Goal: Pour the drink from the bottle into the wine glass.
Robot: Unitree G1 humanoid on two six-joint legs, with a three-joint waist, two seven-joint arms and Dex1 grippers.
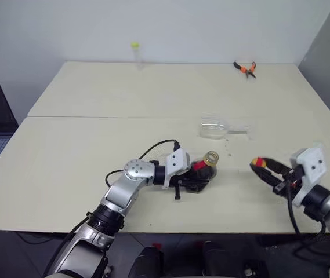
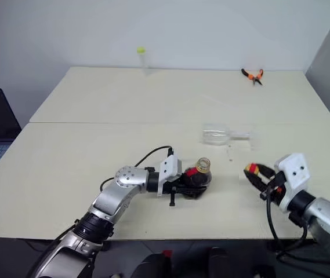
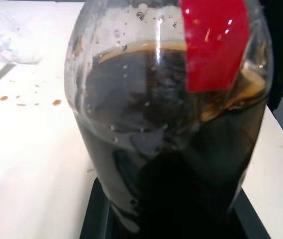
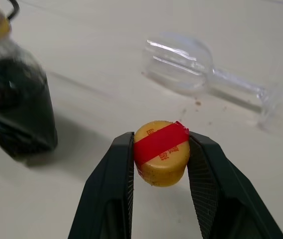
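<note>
My left hand (image 1: pixel 196 174) is clamped on the bottle (image 1: pixel 204 168), open and upright on the bench (image 1: pixel 66 174); my right hand (image 4: pixel 158 159) pinches its yellow cap (image 4: pixel 160 152). The wine glass (image 1: pixel 217 128) lies on its side just beyond the bottle, stem pointing right — my right hand is nearer but occupied.

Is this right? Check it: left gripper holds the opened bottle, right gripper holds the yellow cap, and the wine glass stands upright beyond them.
One thing is wrong: the wine glass lies on its side on the table, as the right wrist view shows. The rest holds: the left gripper holds the opened bottle, and the right gripper holds the yellow cap.
</note>
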